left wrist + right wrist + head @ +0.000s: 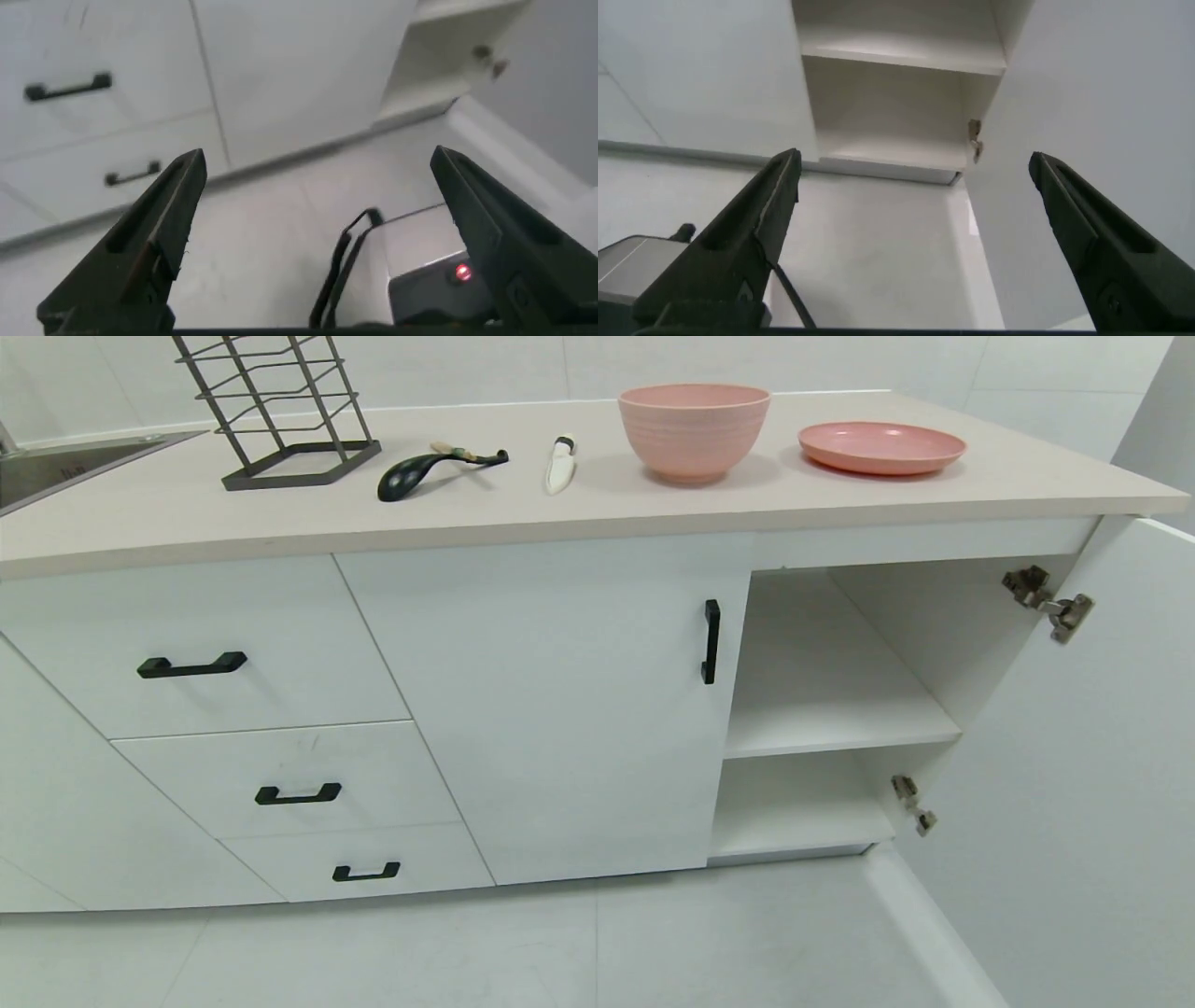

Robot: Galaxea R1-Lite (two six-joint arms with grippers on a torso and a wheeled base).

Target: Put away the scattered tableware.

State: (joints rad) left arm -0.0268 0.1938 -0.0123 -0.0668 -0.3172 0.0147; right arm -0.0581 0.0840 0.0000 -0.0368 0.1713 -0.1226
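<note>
The left hand (318, 157) is hanging low over the floor (271, 219), its fingers standing wide apart and gripping nothing, facing the drawers (84, 112); the right hand (915, 157) is hanging likewise, spread and empty, facing the cupboard shelf (896, 56); on the worktop (560, 518) a pink bowl (694, 429) is sitting beside a pink plate (881, 446), with a white knife (560, 464) and a black spoon (434, 469) lying near a wire rack (280, 411); the cupboard door (1074, 756) is standing open at the right.
</note>
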